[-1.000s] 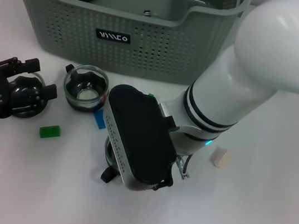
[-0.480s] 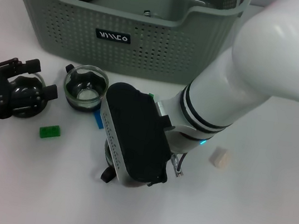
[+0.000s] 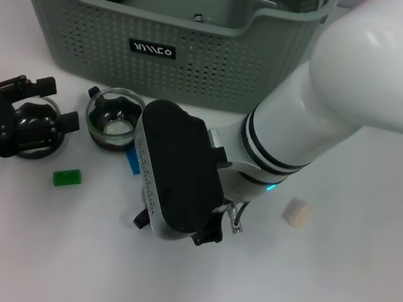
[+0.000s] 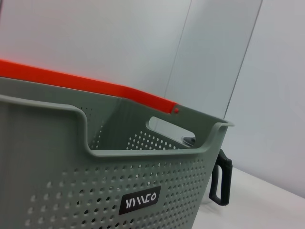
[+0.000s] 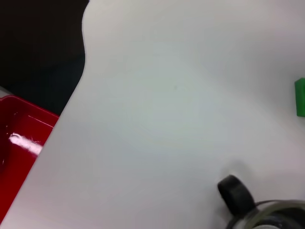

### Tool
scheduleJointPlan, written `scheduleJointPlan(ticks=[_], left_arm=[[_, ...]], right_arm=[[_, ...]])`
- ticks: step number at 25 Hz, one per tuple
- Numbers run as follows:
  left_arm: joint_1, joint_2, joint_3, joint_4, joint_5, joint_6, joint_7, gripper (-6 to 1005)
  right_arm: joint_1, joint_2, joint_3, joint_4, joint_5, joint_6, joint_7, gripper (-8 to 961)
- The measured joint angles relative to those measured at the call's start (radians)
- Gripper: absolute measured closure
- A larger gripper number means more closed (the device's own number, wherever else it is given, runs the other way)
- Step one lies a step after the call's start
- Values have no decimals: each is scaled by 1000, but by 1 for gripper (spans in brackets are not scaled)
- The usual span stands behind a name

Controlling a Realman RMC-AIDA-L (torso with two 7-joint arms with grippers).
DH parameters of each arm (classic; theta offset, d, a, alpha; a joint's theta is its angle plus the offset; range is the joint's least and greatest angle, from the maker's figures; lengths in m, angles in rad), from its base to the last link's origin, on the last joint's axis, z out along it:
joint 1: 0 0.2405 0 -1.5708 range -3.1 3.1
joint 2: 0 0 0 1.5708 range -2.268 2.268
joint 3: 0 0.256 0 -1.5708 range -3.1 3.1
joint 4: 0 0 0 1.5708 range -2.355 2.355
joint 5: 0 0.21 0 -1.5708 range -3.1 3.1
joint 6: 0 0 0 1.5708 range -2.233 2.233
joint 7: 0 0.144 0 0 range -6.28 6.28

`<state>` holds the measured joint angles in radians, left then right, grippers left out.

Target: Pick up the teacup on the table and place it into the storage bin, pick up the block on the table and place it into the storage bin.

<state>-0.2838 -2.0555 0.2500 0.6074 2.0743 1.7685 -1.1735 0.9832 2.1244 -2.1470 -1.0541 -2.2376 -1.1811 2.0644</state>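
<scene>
Right arm low over the white table (image 3: 362,296), in front of the grey-green perforated plastic storage bin (image 3: 221,70).
Its gripper is hidden under the black wrist housing; whether it grips, I cannot tell. The left gripper (image 3: 30,106) spreads wide just beside the glass teacup (image 3: 115,119). A small green block (image 3: 67,176) lies near.

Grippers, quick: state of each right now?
Left gripper: open, empty, beside the glass teacup.
Right gripper: fingers hidden beneath its black wrist housing; nearly shut and still closing; whether it grips cannot be told.
</scene>
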Motion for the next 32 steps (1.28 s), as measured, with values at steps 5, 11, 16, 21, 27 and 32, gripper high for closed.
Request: scheduleJointPlan(ticks=[5, 11, 16, 21, 27, 32], left_arm=[[0, 0, 0, 0, 0, 0, 0, 160], [3, 0, 0, 0, -1, 0, 2, 160], [4, 0, 0, 0, -1, -6, 3, 160], [0, -1, 0, -2, -1, -12, 5, 160], [-5, -2, 2, -3, 0, -17, 4, 160], [-13, -2, 4, -3, 0, -22, 0, 159]], right_arm=[[-3, -2, 8, -12, 6, -14, 0, 863], [-30, -13, 115, -92, 17, -138, -6, 897], [-85, -22, 393, -200, 28, -412, -64, 896], [-139, -25, 769, -245, 153, -657, -189, 897], [-236, -26, 1123, -160, 467, -646, -361, 896], [-277, -24, 1189, -19, 732, -453, -421, 897]])
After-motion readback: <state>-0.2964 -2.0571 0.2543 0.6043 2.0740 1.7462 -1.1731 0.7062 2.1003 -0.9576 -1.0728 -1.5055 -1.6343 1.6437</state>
